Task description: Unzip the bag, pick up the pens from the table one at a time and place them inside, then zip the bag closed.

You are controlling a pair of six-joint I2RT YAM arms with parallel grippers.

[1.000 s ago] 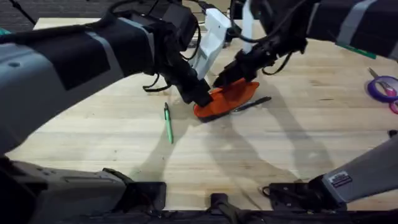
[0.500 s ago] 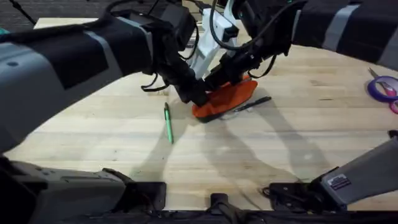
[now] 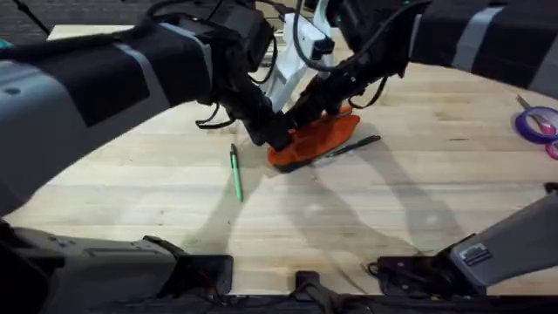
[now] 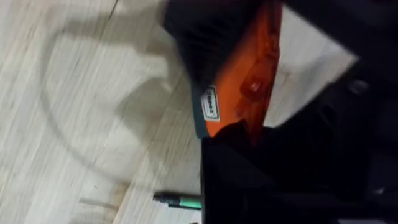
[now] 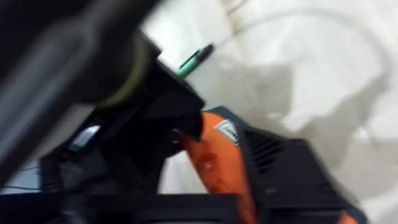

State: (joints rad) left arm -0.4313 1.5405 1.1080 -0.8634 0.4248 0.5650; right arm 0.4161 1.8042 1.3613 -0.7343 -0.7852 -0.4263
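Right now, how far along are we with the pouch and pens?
Early. Nothing is packed: the green pen and black pen lie on the table. In hand: both grippers, left and right, work at the orange pouch. Left: loading both pens, zipping.

bag [image 3: 318, 139]: soft orange cloth, matt | table [image 3: 418, 192]: pale grained wood
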